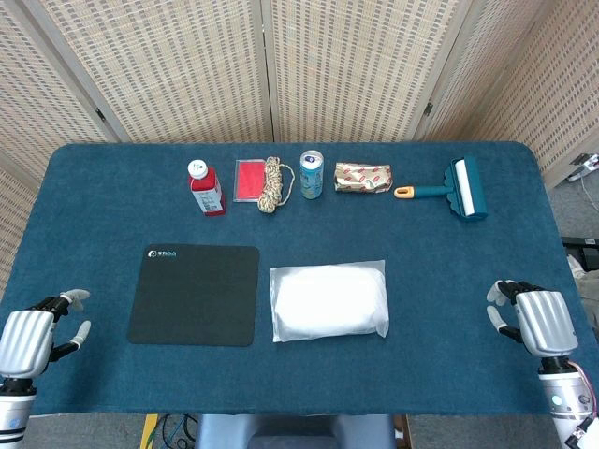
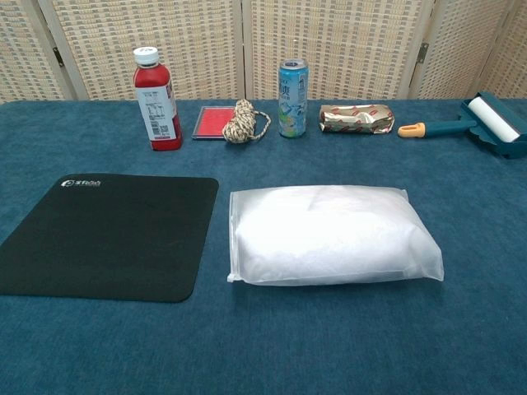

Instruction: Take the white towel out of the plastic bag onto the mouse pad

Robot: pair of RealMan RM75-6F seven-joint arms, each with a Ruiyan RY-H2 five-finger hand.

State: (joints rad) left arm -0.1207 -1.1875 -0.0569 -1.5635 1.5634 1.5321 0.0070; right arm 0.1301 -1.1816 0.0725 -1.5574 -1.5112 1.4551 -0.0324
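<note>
**Towel sealed in bag, both my hands idle at the table's near edge**

The white towel [image 1: 329, 301] lies inside the clear plastic bag [image 2: 239, 239], which rests flat on the blue table cover [image 1: 103, 196] just right of centre. The bag is puffed by the towel and reads as a soft white block in both views. In the chest view the bag's flat empty margin faces the mouse pad.

The black mouse pad [image 1: 194, 295] lies just beside the bag on its left, apart from it by a narrow strip of cover. A small white logo sits in the pad's far left corner. Nothing rests on the pad.

My left hand [image 1: 37, 335] hangs at the near left corner of the table, well apart from the pad, fingers spread and holding nothing. My right hand [image 1: 533, 318] sits at the near right edge, well apart from the bag, fingers likewise apart and holding nothing. (Neither hand shows in the chest view.)

Along the far side of the table stands a row of items, left to right:

- a red bottle [image 2: 156, 99] with a white cap, upright;
- a red flat pad [image 2: 214, 122], with a coil of rope [image 2: 241, 122] lying against its right edge;
- a light blue drink can [image 2: 292, 97], upright;
- a crinkled foil-wrapped packet [image 2: 356, 118], lying on its side;
- a teal lint roller [image 1: 460, 190] with an orange-tipped handle, lying flat.

Behind the table stands a woven folding screen [image 1: 328, 56].
</note>
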